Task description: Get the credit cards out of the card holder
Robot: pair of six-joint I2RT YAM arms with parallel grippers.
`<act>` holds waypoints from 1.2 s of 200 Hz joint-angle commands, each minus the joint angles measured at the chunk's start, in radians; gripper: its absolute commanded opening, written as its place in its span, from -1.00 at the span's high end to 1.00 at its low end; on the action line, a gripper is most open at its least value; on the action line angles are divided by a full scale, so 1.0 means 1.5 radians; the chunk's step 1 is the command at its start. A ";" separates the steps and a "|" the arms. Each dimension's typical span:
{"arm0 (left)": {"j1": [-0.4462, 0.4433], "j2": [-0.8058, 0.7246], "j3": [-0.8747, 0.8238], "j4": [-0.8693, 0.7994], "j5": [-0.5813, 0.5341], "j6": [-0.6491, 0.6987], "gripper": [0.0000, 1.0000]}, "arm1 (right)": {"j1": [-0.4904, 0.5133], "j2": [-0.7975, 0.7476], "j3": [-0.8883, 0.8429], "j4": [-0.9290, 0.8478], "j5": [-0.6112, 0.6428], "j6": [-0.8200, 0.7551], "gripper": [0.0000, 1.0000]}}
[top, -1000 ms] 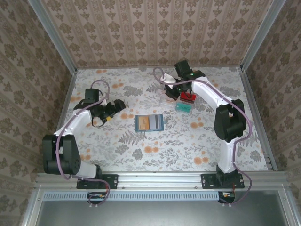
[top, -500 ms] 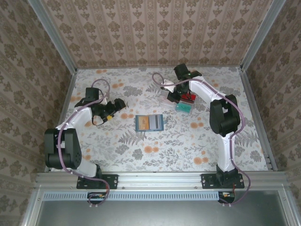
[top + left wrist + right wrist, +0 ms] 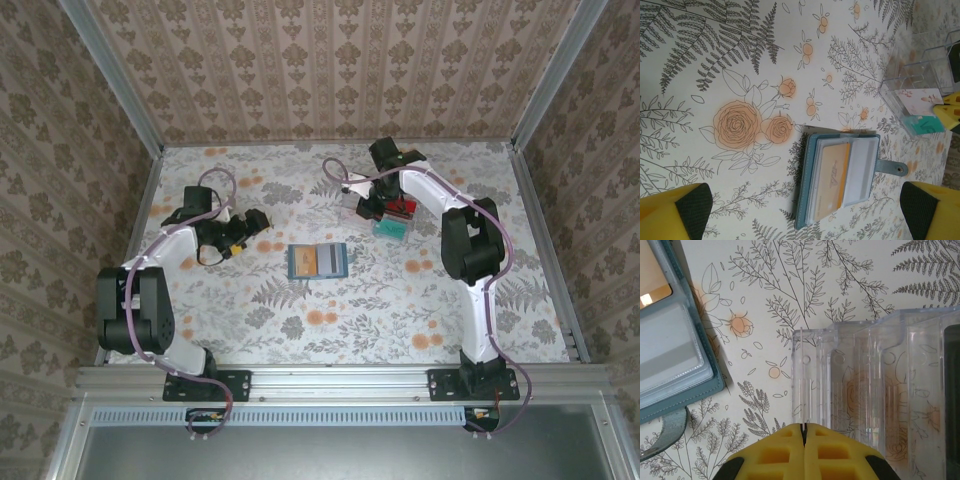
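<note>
The teal card holder (image 3: 318, 260) lies open and flat at mid-table. Its left pocket holds an orange-tan credit card (image 3: 832, 175) and its right pocket a pale grey-white one (image 3: 862, 167). My left gripper (image 3: 255, 222) hovers to the holder's left, jaws wide open and nothing between them; the holder (image 3: 840, 180) lies beyond its yellow fingertips (image 3: 690, 205). My right gripper (image 3: 804, 427) is shut over the left end of the clear tray (image 3: 880, 375). A thin pale edge runs from its seam along the tray wall; I cannot tell whether it is held. The holder's corner (image 3: 670, 355) is at left.
The clear compartment tray (image 3: 352, 197) stands at the back right of the floral tabletop, with a red block (image 3: 400, 207) and a teal block (image 3: 391, 228) in it. Metal rails and patterned walls enclose the table. Open tabletop lies in front of the holder.
My right arm has swung its elbow in, and its gripper has come down over the tray's end. The left arm has barely moved. The card holder has not moved.
</note>
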 commanded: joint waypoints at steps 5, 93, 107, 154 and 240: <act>0.005 0.003 0.012 0.005 0.017 0.009 -1.00 | -0.003 0.021 0.026 -0.035 -0.023 -0.026 0.95; 0.005 -0.001 0.010 0.014 0.039 0.010 -1.00 | -0.003 0.031 0.055 -0.069 -0.009 -0.004 0.58; 0.005 0.000 0.011 0.013 0.039 0.008 -1.00 | -0.002 0.021 0.051 -0.058 -0.010 0.006 0.56; 0.005 -0.005 0.009 0.013 0.040 0.007 -1.00 | -0.002 -0.055 0.003 0.038 0.012 0.083 0.41; 0.004 -0.025 -0.007 0.017 0.039 0.001 -1.00 | 0.058 -0.125 -0.079 0.075 0.101 0.326 0.00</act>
